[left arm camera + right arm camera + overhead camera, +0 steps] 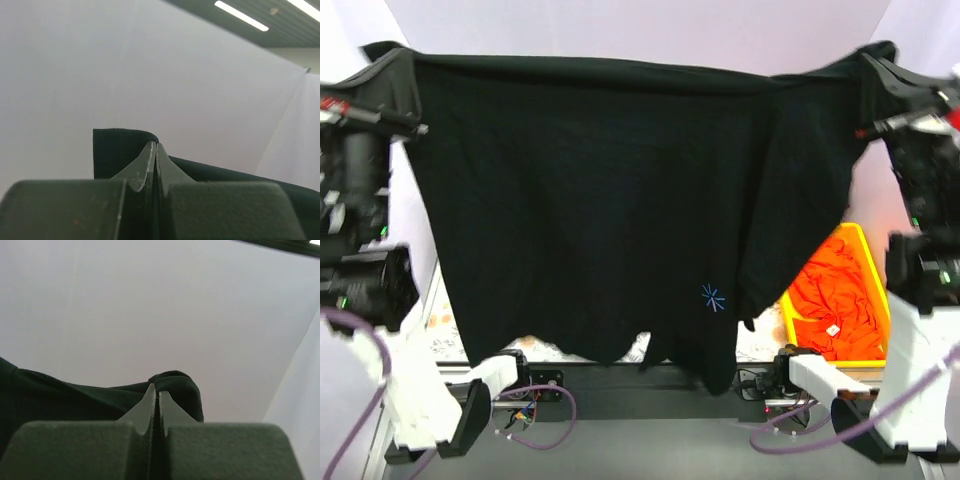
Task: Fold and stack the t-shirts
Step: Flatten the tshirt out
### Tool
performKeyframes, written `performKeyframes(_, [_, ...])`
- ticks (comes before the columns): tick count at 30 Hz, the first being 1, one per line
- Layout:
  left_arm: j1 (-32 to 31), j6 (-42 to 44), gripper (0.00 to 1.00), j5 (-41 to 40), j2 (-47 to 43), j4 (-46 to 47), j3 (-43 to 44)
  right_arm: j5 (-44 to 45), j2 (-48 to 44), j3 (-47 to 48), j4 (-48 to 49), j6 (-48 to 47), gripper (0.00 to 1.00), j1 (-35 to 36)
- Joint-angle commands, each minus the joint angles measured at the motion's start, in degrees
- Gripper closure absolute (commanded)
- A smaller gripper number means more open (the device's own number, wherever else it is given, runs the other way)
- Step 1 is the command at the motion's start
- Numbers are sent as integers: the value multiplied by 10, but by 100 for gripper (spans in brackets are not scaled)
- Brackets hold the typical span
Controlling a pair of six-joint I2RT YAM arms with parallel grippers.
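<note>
While the top view gives you the whole black t-shirt (590, 200) hung like a curtain between the two arms, its upper edge drawn almost straight across and its lower edge falling unevenly, each wrist view shows you only a dark corner of it against the white backdrop; whether the hem touches anything below, you cannot tell. Only from above do you see the desk (448, 325), a floral strip at the lower left, with the cloth hiding most of it; at the right stands the yellow bin (855, 240), holding the crumpled orange-red t-shirts (835, 290). The wrist views show the grips more closely than the top view does: the left end effector (156, 150) has its fingers pressed together with a fold of black cloth rising just behind the tips; the right end effector (156, 392) is closed the same way, a rounded bunch of the shirt at its tips. The left wrist alone catches the ceiling lights (240, 15). Smallest of all, and seen only from above, is the blue asterisk logo (712, 297), low on the shirt's right side.
</note>
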Motion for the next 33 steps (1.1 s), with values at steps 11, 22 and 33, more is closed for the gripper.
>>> performKeyframes(11, [4, 30, 100, -112, 250, 108, -336, -111, 359, -37, 49, -23, 98, 2])
performKeyframes(22, [4, 28, 100, -136, 501, 174, -337, -121, 692, 99, 60, -16, 98, 41])
performKeyframes(33, [5, 37, 100, -146, 577, 232, -268, -66, 760, 156, 180, -10, 94, 53])
